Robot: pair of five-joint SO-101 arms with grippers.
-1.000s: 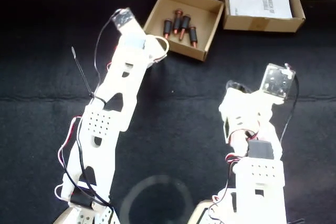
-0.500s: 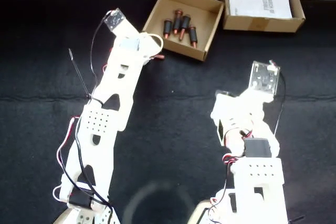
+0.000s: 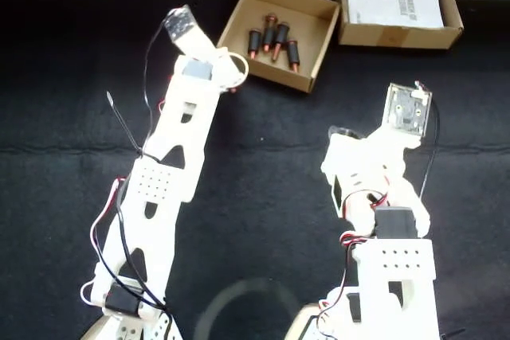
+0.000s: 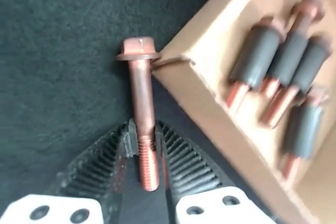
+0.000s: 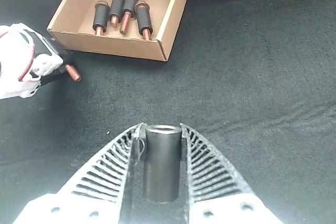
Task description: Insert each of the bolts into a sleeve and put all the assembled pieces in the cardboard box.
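My left gripper [image 4: 142,130] is shut on the threaded end of a copper bolt [image 4: 140,98]. The bolt's head lies just off the near corner of the open cardboard box [image 4: 210,98]. In the high view this gripper [image 3: 229,79] sits at the box's front left corner [image 3: 236,15]. Several assembled pieces [image 3: 272,37], copper bolts in dark sleeves, lie inside the box. My right gripper [image 5: 161,129] is shut on an upright grey metal sleeve [image 5: 161,163], over the mat right of centre [image 3: 344,136]. The right wrist view also shows the left gripper [image 5: 50,69] with the bolt [image 5: 72,73].
A second cardboard box [image 3: 398,36] holding a printed sheet stands at the back right, touching the first. A thin black strip [image 3: 121,117] sticks out from the left arm. Open mat lies between the two arms.
The right gripper carried the sleeve a little leftward. The left gripper moved slightly, came down and closed on the bolt.
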